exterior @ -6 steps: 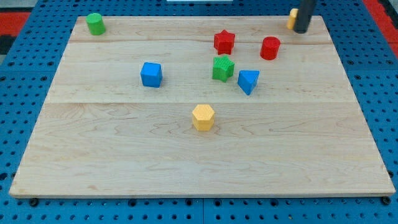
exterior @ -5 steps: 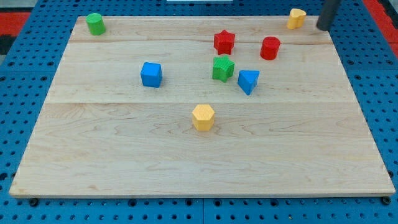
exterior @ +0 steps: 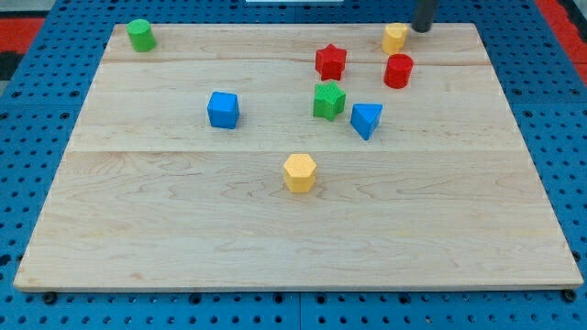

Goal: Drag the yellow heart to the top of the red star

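The yellow heart (exterior: pixel 395 38) lies near the board's top edge, just above the red cylinder (exterior: pixel 398 71) and to the right of the red star (exterior: pixel 330 62). My tip (exterior: pixel 422 28) is at the view's top, just to the right of the yellow heart and slightly above it, close to it or touching it. Only the rod's lower end shows.
A green star (exterior: pixel 328 100) sits below the red star, with a blue triangular block (exterior: pixel 366 119) to its right. A blue cube (exterior: pixel 223 109) is left of centre. A yellow hexagon (exterior: pixel 300 172) is mid-board. A green cylinder (exterior: pixel 140 35) is at the top left corner.
The yellow heart has slid left along the top edge, from the top right corner to above the red cylinder. My tip moved left with it, on its right side.
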